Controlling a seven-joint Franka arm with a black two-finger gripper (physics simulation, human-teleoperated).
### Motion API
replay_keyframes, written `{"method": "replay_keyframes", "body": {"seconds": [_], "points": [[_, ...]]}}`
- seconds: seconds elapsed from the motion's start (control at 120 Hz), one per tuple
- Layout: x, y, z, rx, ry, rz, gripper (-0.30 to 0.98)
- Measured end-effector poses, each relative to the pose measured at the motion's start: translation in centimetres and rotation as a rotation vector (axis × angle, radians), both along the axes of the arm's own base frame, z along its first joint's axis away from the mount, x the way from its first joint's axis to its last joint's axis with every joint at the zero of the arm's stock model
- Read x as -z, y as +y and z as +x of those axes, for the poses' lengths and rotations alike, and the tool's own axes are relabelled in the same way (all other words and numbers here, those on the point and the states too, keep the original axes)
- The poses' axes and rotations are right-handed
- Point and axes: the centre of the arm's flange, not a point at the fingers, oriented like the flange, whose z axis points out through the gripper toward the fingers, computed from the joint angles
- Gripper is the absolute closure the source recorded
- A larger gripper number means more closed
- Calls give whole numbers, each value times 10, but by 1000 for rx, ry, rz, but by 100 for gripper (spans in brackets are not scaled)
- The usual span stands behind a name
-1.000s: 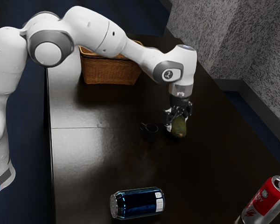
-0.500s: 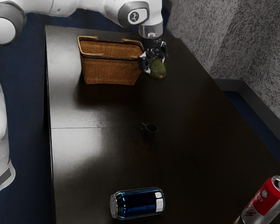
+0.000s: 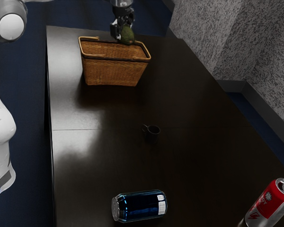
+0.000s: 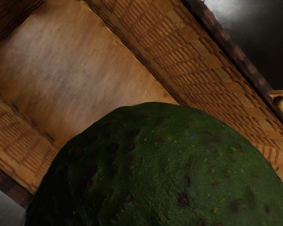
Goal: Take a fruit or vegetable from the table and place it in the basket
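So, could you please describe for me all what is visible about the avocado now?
The avocado is whole and rounded, with dark green skin that looks matte and uneven, marked by dark brown pits and small yellowish specks. I see no cut in it. The gripper holds it off the table, its fingers closed on it and hiding part of its side. It hangs above the open basket, not resting on the bottom; I see nothing but the gripper touching it.

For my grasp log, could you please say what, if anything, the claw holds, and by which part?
The claw holds the avocado by its upper part, lower end free.
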Motion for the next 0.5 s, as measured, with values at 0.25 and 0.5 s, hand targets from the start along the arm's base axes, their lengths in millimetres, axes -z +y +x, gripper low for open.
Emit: {"method": "replay_keyframes", "body": {"seconds": [0.25, 0.5], "points": [[4, 22, 0, 34, 12, 2, 22], [4, 30, -5, 89, 2, 1, 7]]}}
